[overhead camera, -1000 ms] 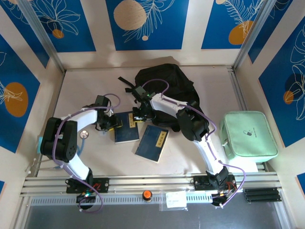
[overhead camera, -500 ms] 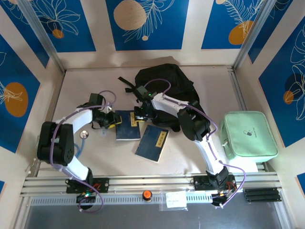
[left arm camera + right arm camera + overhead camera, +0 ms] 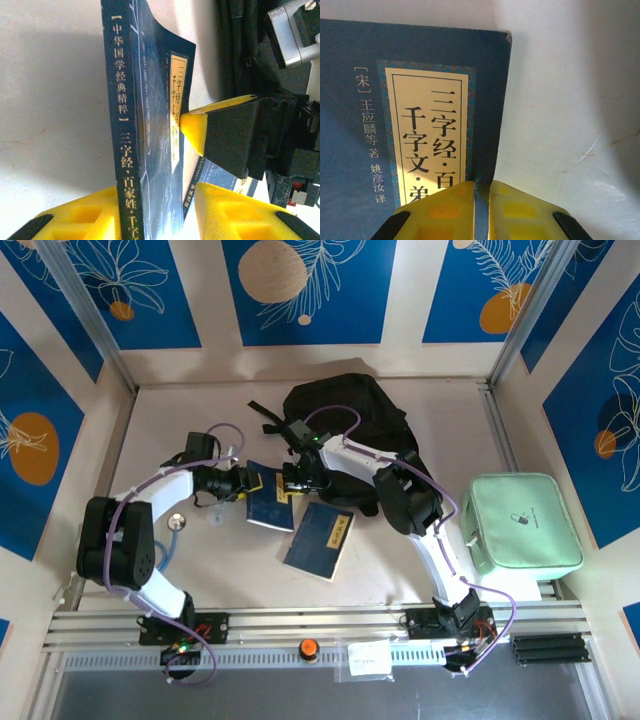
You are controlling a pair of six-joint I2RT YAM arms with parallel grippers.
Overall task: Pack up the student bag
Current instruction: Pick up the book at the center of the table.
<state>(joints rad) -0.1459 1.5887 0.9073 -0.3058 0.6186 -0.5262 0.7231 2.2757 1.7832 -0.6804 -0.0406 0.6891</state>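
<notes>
left tool (image 3: 155, 202) astride blue book (image 3: 145, 100) | right tool (image 3: 481, 192) pinching its cover

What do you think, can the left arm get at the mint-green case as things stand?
Probably not: the mint-green case lies far right, beyond the right arm, and the left gripper straddles a blue book.

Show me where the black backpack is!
Top view: the black backpack lies at the far middle of the table, behind the blue books.
</notes>
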